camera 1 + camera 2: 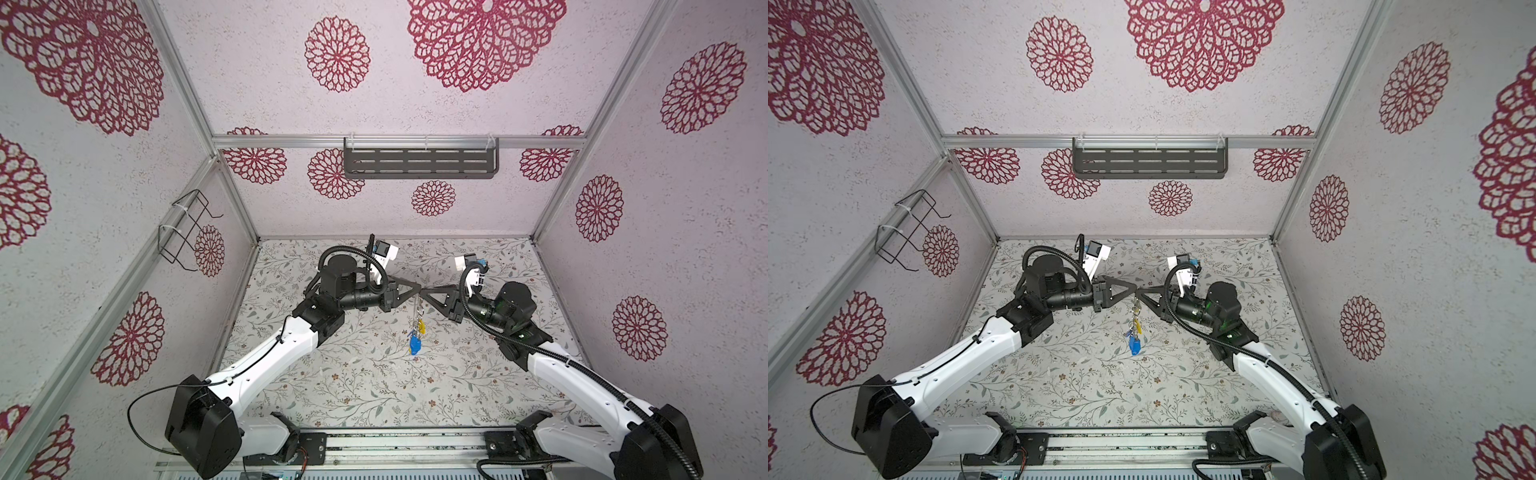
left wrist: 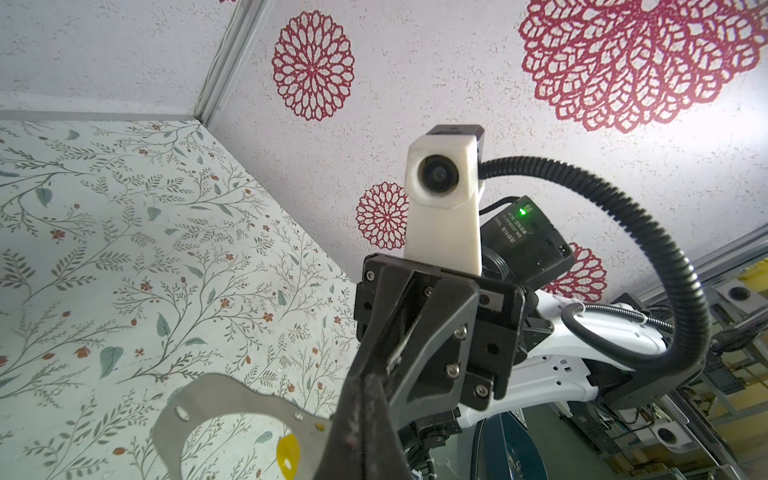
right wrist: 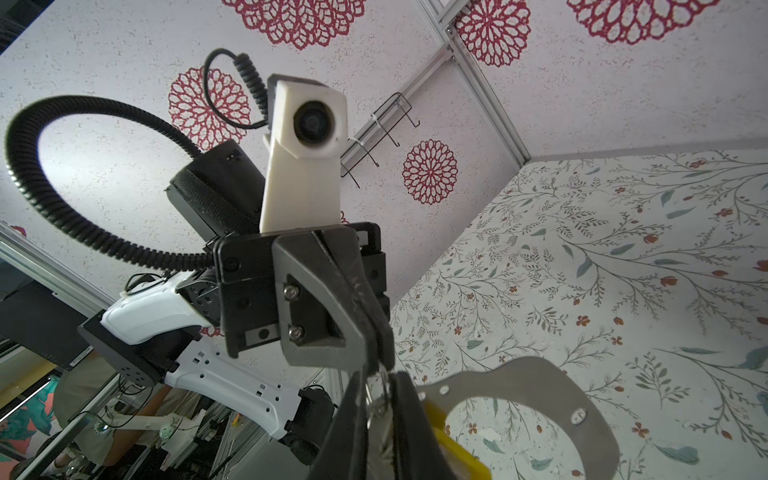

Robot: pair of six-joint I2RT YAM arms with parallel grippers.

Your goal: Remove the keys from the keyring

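Note:
Both grippers meet tip to tip above the middle of the floral table point(image 1: 365, 386). My left gripper point(image 1: 417, 291) point(image 2: 363, 380) is shut on one end of the keyring point(image 2: 195, 399), a flat grey metal crescent point(image 3: 540, 380). My right gripper point(image 1: 423, 293) point(image 3: 377, 390) is part open, not yet closed, around a small silver ring beside a yellow key point(image 3: 455, 451) point(image 2: 288, 455). In both top views a bunch of rings hangs under the tips, with a yellow key point(image 1: 421, 326) point(image 1: 1137, 327) and a blue key point(image 1: 414, 344) point(image 1: 1133, 345) lowest. The crescent is hard to make out in the top views.
A black wire rack point(image 1: 187, 230) hangs on the left wall. A dark slotted shelf point(image 1: 419, 162) is fixed on the back wall. Walls close the table on three sides, and a metal rail point(image 1: 395, 442) carrying both arm bases runs along the front.

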